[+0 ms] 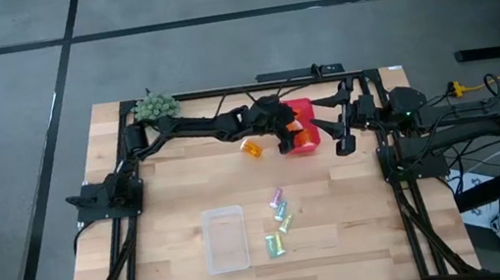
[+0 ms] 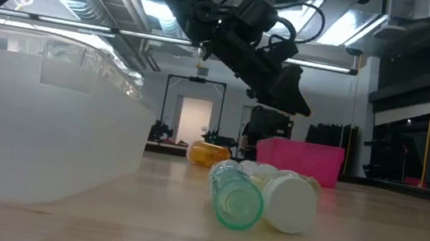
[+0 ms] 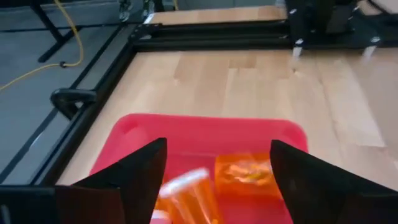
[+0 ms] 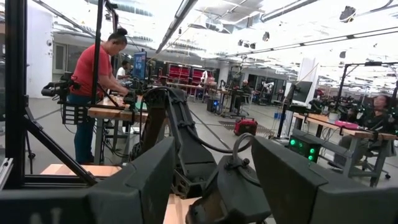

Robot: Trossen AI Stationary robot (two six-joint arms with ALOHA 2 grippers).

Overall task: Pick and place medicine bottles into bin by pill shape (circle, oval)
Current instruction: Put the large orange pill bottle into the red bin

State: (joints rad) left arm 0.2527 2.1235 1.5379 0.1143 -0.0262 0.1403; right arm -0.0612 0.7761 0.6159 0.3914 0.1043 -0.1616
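Observation:
My left gripper (image 3: 217, 146) hangs open over the red bin (image 3: 186, 130) at the table's far middle (image 1: 304, 112). Below and between its fingers, three orange medicine bottles are in the bin. One (image 3: 245, 174) lies on the bin floor and another, white-capped (image 3: 186, 193), shows blurred. Another orange bottle (image 1: 251, 148) lies on its side on the table left of the bin. Five pastel bottles (image 1: 280, 220) lie on the table right of a clear bin (image 1: 225, 238). My right gripper (image 4: 212, 142) waits open, raised at the right (image 1: 342, 146).
A spiky green ball (image 1: 155, 104) sits at the table's far left corner. Black frame rails (image 1: 252, 85) run along the far edge and both sides. Bare wood lies between the red bin and the clear bin. People stand in the room beyond the table.

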